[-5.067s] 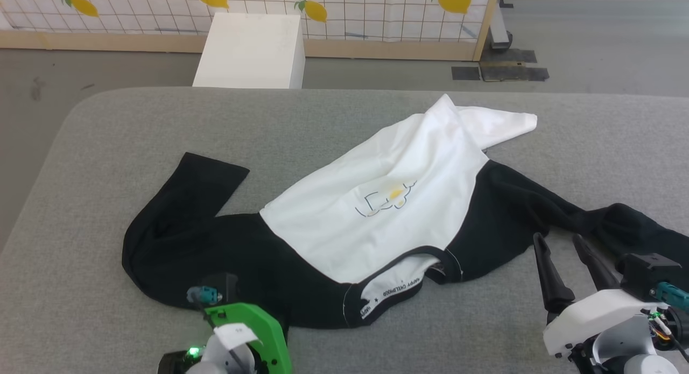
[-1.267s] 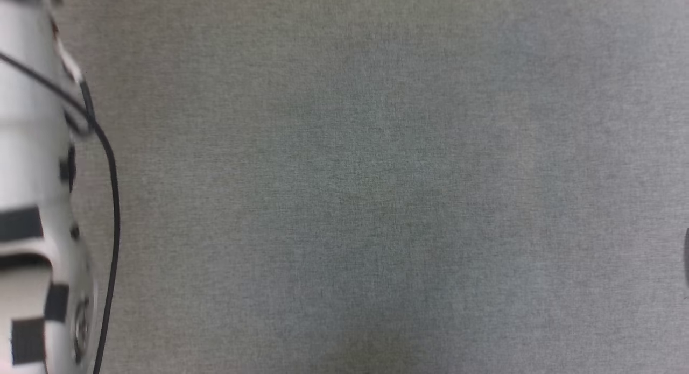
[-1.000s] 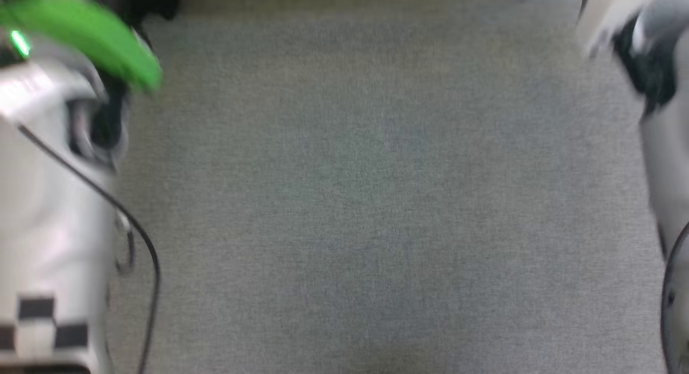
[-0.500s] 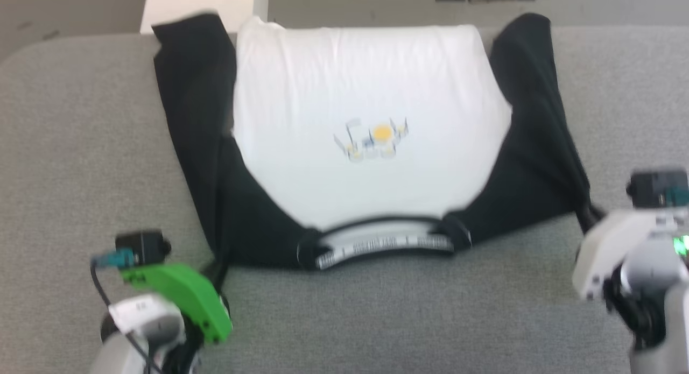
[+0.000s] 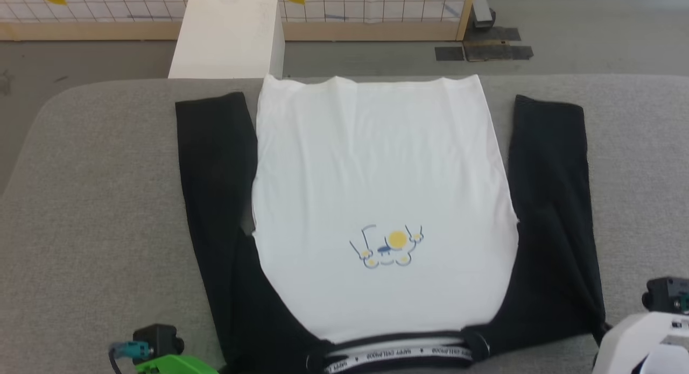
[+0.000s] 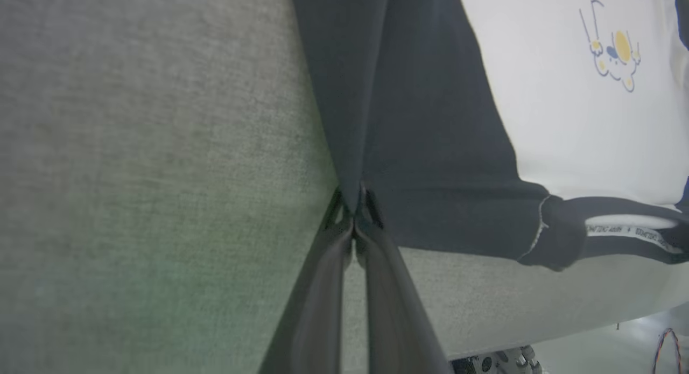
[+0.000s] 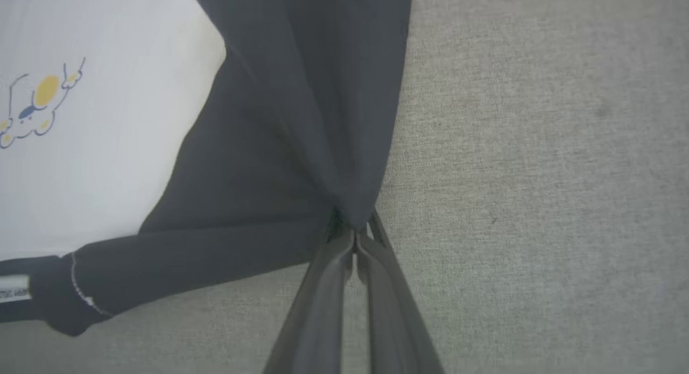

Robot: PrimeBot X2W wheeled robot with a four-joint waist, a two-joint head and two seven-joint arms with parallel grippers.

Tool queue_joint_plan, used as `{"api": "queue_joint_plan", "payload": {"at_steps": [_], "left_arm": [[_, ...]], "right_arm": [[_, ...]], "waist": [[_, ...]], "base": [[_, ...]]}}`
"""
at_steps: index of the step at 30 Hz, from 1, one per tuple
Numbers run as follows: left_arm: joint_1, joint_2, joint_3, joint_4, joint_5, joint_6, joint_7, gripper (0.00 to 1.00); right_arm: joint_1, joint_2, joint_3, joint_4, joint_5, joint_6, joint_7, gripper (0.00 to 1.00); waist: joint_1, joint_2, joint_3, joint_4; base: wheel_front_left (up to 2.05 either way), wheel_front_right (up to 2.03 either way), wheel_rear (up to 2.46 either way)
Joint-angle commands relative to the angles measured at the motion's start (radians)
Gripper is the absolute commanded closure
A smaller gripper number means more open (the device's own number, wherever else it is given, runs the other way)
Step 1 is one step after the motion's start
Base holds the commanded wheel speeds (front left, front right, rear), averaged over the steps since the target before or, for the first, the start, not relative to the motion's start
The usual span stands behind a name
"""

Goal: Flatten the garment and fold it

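The left gripper has its two dark fingers clenched on a tuck of black cloth at the outer edge of the garment. The cloth is gathered to a point between the tips, near the shoulder on the robot's left. The right gripper pinches the matching black fold on the opposite side in the same way, with creases fanning out from its tips.

The garment lies face up on the grey padded table. Its neckband (white tape with small lettering inside it) is at the near edge, close to the robot. The white body runs away to the far edge, and the small print with its yellow circle sits in the near half. The two black sleeves, the left sleeve and the right sleeve, lie straight alongside the body with their cuffs pointing away.

At the bottom of the head view, the green wrist housing with its small black camera sits just left of the neckband. The white wrist housing sits by the right shoulder.

Beyond the table a white box stands on the floor, right behind the hem's left corner. Behind the box is a lemon-patterned screen in a wooden frame, and to the right some dark patches are stuck to the floor.
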Motion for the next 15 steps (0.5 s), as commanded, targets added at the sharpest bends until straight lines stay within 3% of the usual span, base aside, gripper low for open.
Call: {"api": "queue_joint_plan", "payload": {"at_steps": [1,8,15], "left_arm": [[0.045,0.023,0.008,0.005,-0.001,0.024,0.014,1.00],[0.076,0.028,0.008,-0.017,0.010,0.036,0.002,1.00],[0.038,0.006,-0.021,0.006,0.026,0.009,-0.041,1.00]], "right_arm": [[0.025,-0.010,-0.027,0.006,0.004,-0.002,0.009,1.00],[0.061,-0.010,-0.043,0.034,0.009,-0.002,0.037,1.00],[0.058,-0.010,-0.007,0.111,0.015,-0.002,0.031,1.00]], "waist": [[0.0001,0.0074,-0.010,0.009],[0.0001,0.0074,-0.012,0.024],[0.0001,0.0074,-0.002,0.027]], "base": [[0.00,0.00,0.00],[0.00,0.00,0.00],[0.00,0.00,0.00]]}}
